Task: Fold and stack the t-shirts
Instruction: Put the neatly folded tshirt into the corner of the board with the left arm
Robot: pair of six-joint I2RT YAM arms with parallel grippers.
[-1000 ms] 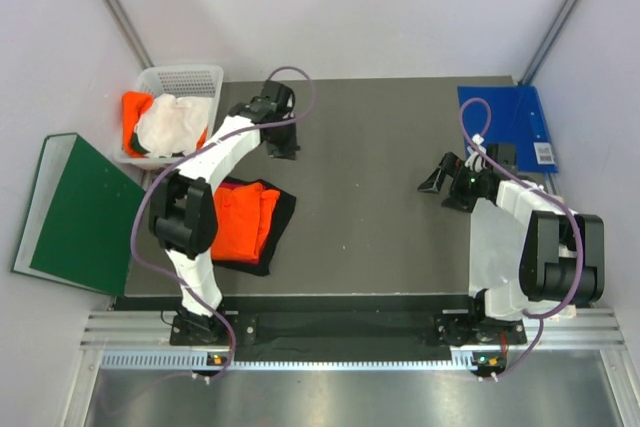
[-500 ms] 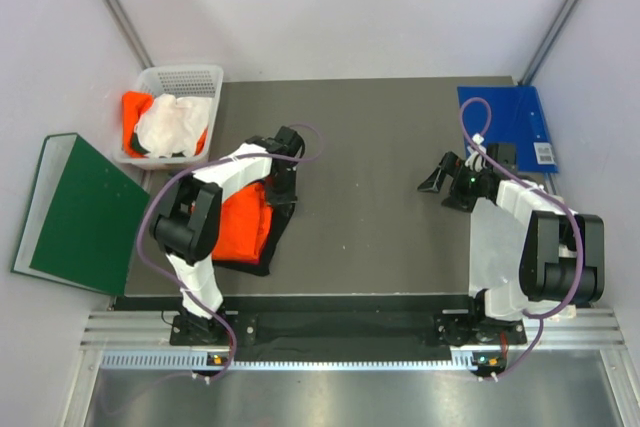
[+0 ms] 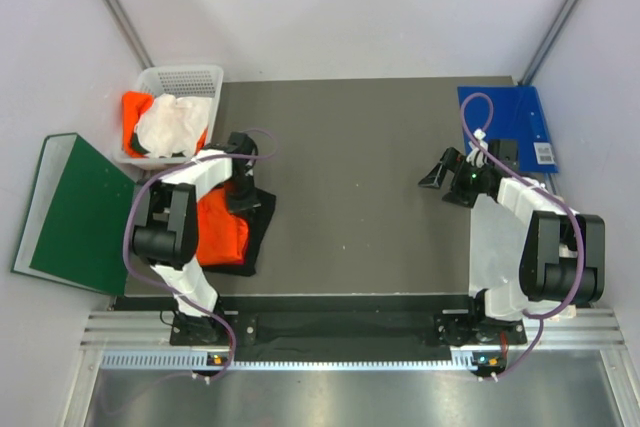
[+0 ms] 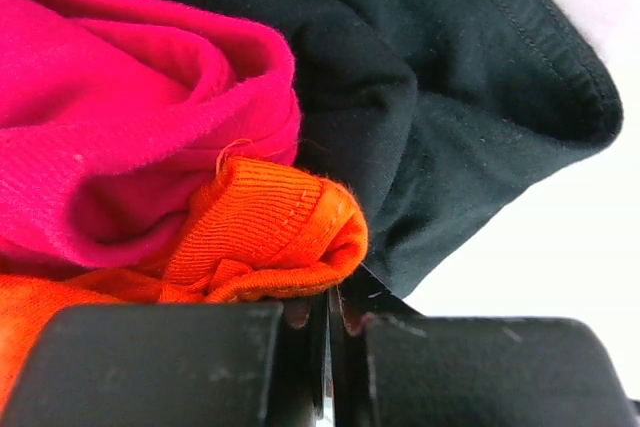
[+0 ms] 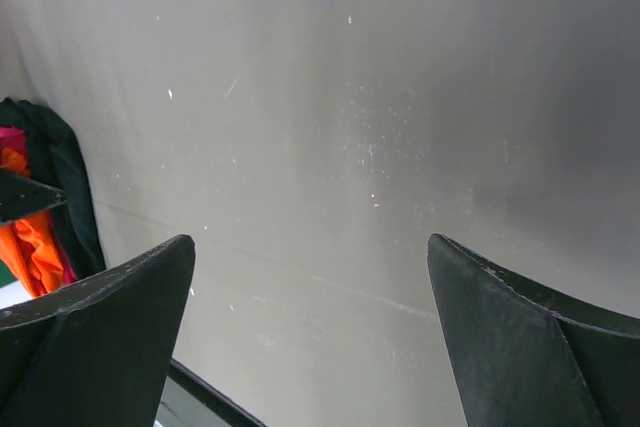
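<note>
On the tabletop (image 3: 380, 167), the folded pile of t-shirts (image 3: 220, 237) lies nearer the left edge than a second ago. My left arm has swung in from mid-table. The left claw (image 3: 240, 197) now sits at the pile's far edge, jaws pressed together at an orange hem (image 4: 270, 232) over magenta cloth (image 4: 130, 127) and black cloth (image 4: 450, 77). I cannot tell whether any cloth is pinched.

I judge this to be tidying, with folding still ahead. The green binder (image 3: 75, 212) crowds the pile's left side. The basket (image 3: 185, 75) holds a white shirt (image 3: 170, 125) and an orange shirt (image 3: 135, 107). The blue folder (image 3: 510, 117) lies far right. My right claw (image 3: 445, 172) hangs wide open over bare tabletop.
</note>
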